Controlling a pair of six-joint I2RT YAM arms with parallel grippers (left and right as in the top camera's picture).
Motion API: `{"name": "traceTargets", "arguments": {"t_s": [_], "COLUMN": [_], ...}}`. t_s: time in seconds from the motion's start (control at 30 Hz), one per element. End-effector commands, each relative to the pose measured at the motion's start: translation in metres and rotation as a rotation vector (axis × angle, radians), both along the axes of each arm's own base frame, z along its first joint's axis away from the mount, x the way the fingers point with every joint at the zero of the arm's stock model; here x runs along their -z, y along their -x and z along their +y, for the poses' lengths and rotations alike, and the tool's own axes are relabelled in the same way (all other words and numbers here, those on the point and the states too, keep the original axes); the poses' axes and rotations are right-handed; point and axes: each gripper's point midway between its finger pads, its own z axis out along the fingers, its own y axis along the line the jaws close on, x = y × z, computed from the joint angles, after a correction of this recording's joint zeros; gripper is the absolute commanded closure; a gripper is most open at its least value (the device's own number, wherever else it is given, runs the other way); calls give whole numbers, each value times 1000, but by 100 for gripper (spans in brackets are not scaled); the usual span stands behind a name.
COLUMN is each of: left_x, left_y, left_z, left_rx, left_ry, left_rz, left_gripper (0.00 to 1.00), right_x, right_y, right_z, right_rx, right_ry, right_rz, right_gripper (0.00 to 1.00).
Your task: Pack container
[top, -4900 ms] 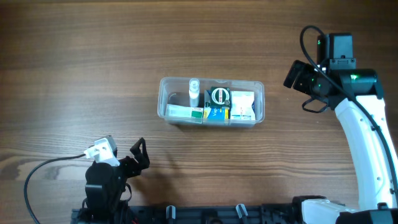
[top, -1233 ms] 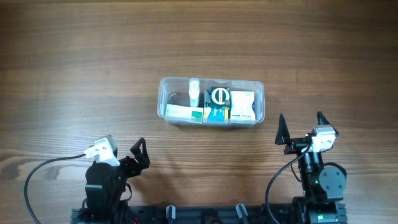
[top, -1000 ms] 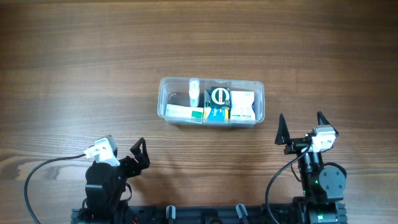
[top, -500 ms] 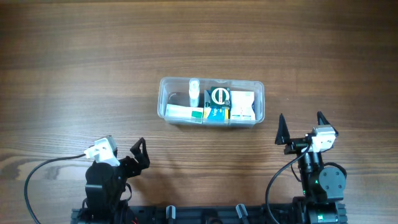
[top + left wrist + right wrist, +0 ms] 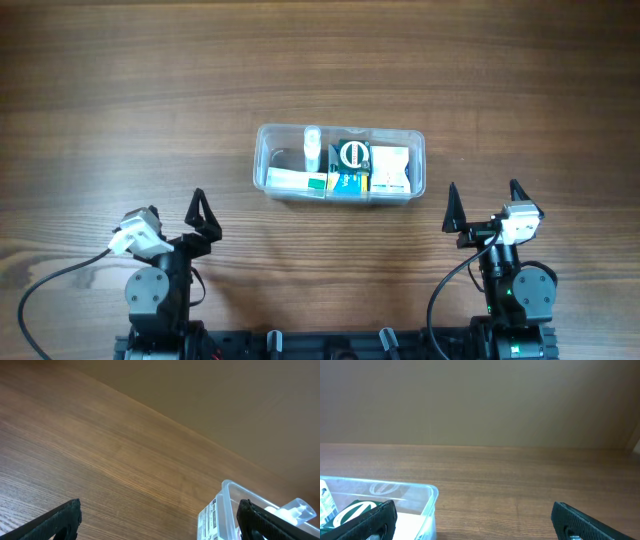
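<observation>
The clear plastic container (image 5: pixel 262 160) sits at the table's middle. It holds a small clear bottle (image 5: pixel 311 145), a green and white box (image 5: pixel 295 181), a dark box with a round white mark (image 5: pixel 351 155), a blue box (image 5: pixel 348 181) and a white box (image 5: pixel 391 170). My left gripper (image 5: pixel 177 215) is open and empty near the front left. My right gripper (image 5: pixel 483 207) is open and empty near the front right. The container's left end (image 5: pixel 225 505) shows in the left wrist view, its right corner (image 5: pixel 427 500) in the right wrist view.
The wooden table (image 5: pixel 120 90) spreads on all sides of the container. A tan wall (image 5: pixel 480 400) stands behind the table's far edge.
The left arm has swung so its gripper sits farther left and higher, spread wide. The right arm came down from the back right to the front earlier and has held still since.
</observation>
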Motion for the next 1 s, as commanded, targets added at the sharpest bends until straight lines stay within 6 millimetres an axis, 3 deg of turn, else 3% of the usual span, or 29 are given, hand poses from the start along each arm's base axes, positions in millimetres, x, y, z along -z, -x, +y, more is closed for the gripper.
{"name": "traceTargets", "arguments": {"t_s": [0.0, 0.3, 0.5, 0.97], "left_x": [1, -36, -4, -5], "left_y": [0, -4, -4, -4], "left_z": [5, 5, 5, 4], "left_rx": [-23, -24, -22, -18], "left_ry": [-20, -16, -19, -18], "left_rz": [-6, -161, -54, -57], "left_gripper": [0, 0, 0, 0], "right_x": [-1, -1, -1, -1], "right_y": [0, 0, 0, 0], "right_z": [-2, -2, -2, -2], "right_rx": [8, 8, 8, 8], "right_ry": [-8, -7, -7, -7], "right_rz": [-3, -3, -3, -3], "right_gripper": [0, 0, 0, 0]}}
